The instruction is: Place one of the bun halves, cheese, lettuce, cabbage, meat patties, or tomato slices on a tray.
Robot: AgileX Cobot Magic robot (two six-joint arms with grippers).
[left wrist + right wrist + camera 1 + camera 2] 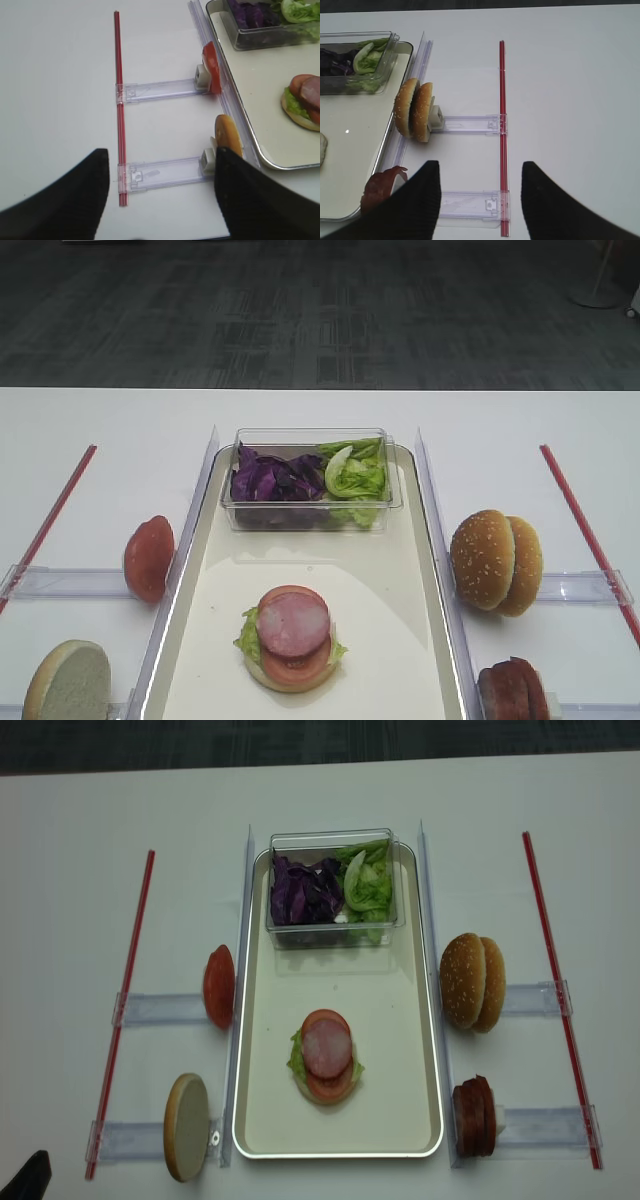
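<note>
On the cream tray [400, 640] lies a stack: bun bottom, lettuce, tomato, and a pink meat patty [293, 624] on top. At the tray's far end a clear box holds purple cabbage [275, 478] and lettuce [358, 475]. Two sesame bun halves [414, 110] and the meat patties [380, 187] stand on edge right of the tray. Tomato slices [211, 62] and a pale-faced bun half [227, 137] stand on its left. My right gripper [480, 167] hangs open and empty, the patties beside its left finger. My left gripper [161, 152] is open and empty, the pale bun at its right finger. Cheese is out of view.
Clear plastic racks [160, 1008] run out from both sides of the tray to red rods [125, 1010], one on each side [558, 990]. Upright clear rails [436, 540] border the tray's long sides. The tabletop lies below both grippers.
</note>
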